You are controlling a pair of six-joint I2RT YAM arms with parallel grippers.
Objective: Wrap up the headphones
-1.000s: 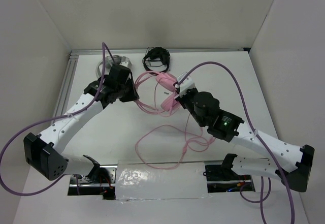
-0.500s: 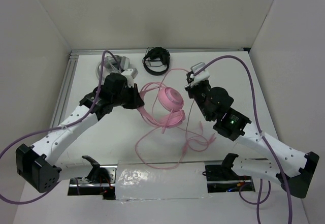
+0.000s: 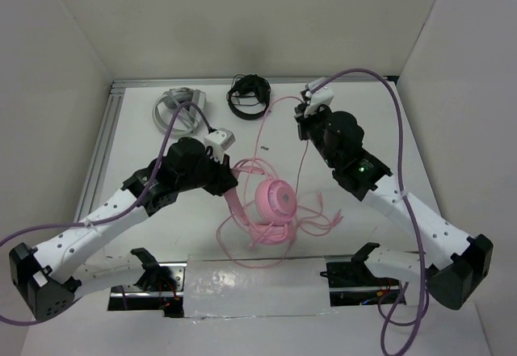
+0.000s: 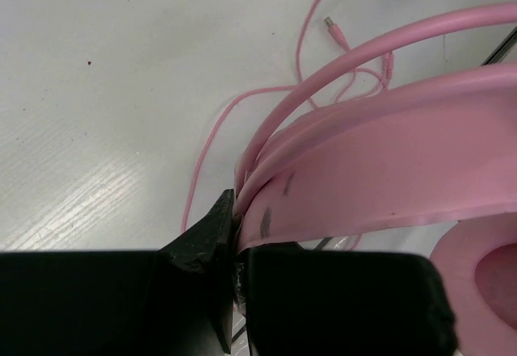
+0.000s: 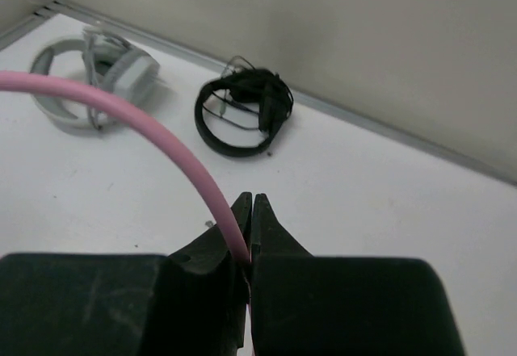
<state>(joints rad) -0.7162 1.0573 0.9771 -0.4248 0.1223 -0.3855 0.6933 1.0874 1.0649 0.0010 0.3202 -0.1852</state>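
The pink headphones (image 3: 275, 200) hang near the middle of the table, one round earcup facing up. My left gripper (image 3: 229, 183) is shut on their pink headband (image 4: 388, 170), which fills the left wrist view above the left gripper (image 4: 238, 239). The thin pink cable (image 3: 300, 162) runs from the headphones up to my right gripper (image 3: 304, 114), farther back, which is shut on it. In the right wrist view the cable (image 5: 161, 134) curves out of the closed right gripper (image 5: 252, 211). Loose cable loops (image 3: 317, 223) lie on the table, and the plug end (image 4: 329, 23) shows in the left wrist view.
Grey-white headphones (image 3: 178, 104) lie at the back left and black headphones (image 3: 249, 95) at the back centre, both also in the right wrist view (image 5: 97, 77) (image 5: 242, 110). White walls close in three sides. A shiny strip (image 3: 254, 287) runs between the arm bases.
The left gripper has carried the headphones toward the near edge and to the right. The right gripper has moved back with the cable, drawing it out longer.
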